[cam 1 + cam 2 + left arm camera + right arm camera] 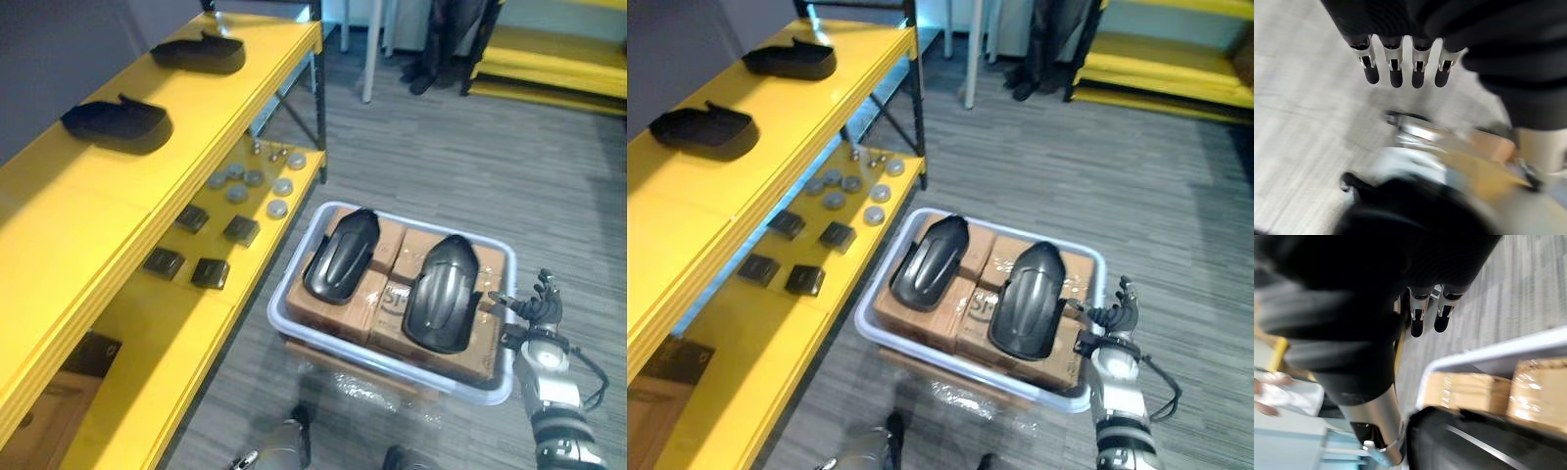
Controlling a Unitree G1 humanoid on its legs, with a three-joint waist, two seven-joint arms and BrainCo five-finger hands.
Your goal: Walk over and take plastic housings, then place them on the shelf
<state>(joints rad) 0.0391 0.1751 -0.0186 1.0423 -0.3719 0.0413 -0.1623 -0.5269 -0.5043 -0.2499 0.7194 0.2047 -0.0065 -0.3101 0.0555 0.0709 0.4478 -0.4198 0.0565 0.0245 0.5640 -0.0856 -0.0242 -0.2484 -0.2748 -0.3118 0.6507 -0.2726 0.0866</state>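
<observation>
Currently: left plastic housing [341,257] and right plastic housing [443,292] lie on cardboard boxes [335,318] in the bin [278,315].
Right hand [536,305], fingers released, sits just beside the bin rim; left hand [1418,73] hangs released, fingers straight.

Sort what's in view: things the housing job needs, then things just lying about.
Job: two glossy black plastic housings on the brown cardboard boxes in the white plastic bin; two matching housings already on the yellow shelf; right robot hand, open beside the bin.
Lying about: small black square blocks; grey round discs, both on the lower shelf level.
</observation>
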